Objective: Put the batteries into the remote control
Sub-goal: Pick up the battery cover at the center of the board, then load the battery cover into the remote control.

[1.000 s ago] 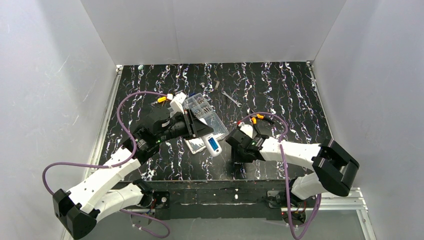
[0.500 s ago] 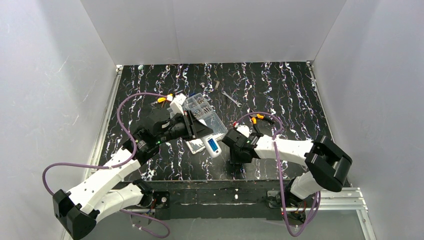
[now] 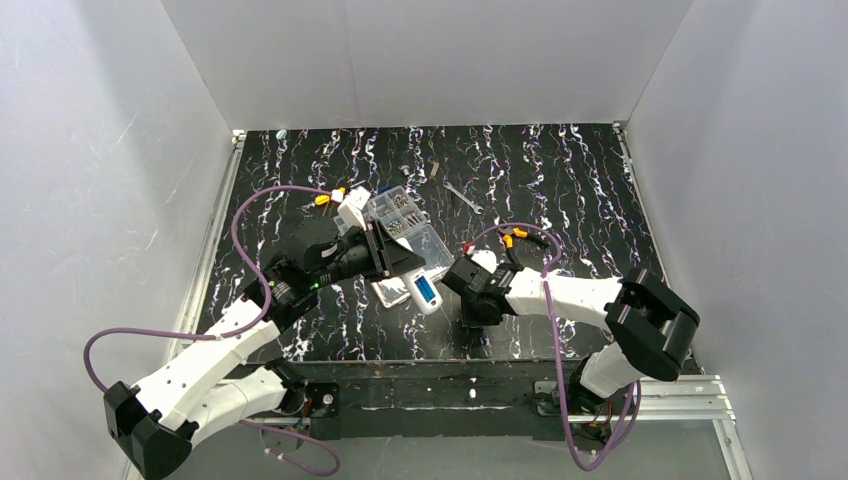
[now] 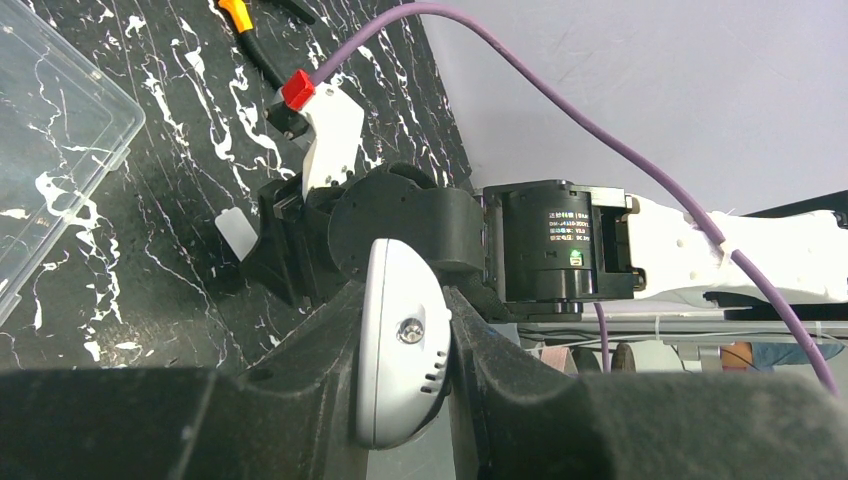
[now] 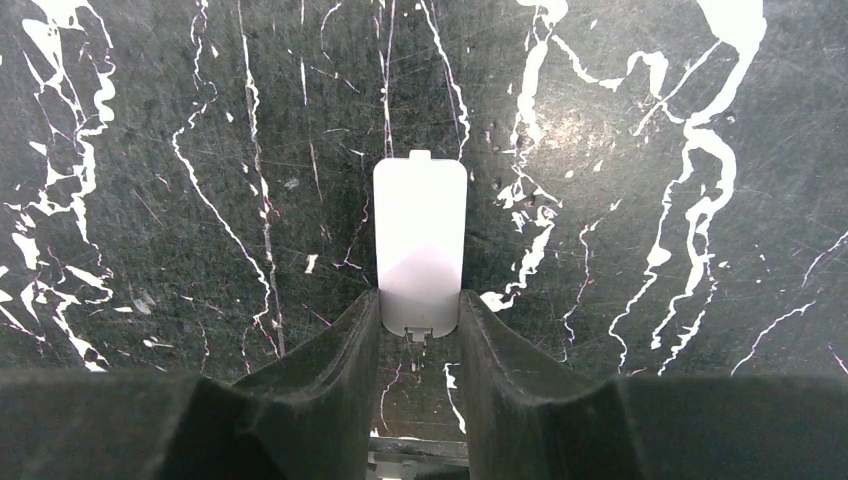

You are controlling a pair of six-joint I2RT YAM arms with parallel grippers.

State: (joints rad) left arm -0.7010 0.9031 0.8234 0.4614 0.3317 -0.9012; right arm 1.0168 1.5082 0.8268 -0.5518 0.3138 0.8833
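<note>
Holding the remote [image 4: 400,370] tight, your left gripper [image 4: 405,320] sits mid-table | right gripper [image 5: 420,325], at the remote's 3 o'clock, fingers narrow, pinching the cover [image 5: 420,230] flat on the table [image 5: 150,150].

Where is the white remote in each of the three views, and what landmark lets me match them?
Top view: the remote is near the middle, in the left pincer.
Left wrist: bottom centre, clamped between the pincer's fingers, end-on.
Right wrist: not in it.
Landmark: the right pincer, right of the remote from above, behind it in the left wrist view, and flanking a small white cover in its own view.
</note>
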